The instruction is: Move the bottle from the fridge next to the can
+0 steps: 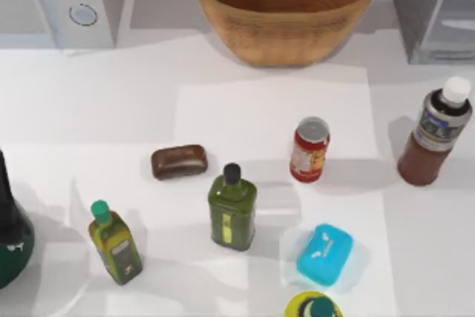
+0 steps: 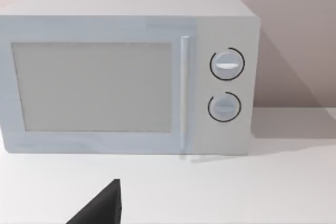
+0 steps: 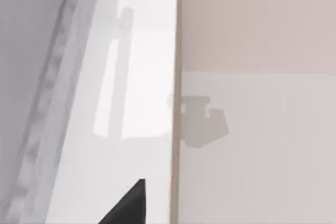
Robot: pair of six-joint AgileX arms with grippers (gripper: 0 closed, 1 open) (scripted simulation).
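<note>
Tall reddish-brown bottle with white cap (image 1: 436, 133) stands apart from the small red can (image 1: 309, 149); top-heavy, it may topple. Whether my fingers are spread, I cannot tell.

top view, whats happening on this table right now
Nothing is being handled. The bottle stands upright on the table at the right, outside the fridge, apart from the can to its left. No pincer touches either; the left wrist view faces the microwave and the right wrist view looks along the fridge.

Open surface lay between the can (image 1: 309, 149) and the bottle (image 1: 437, 133) near the table's (image 1: 74, 102) right edge.
</note>
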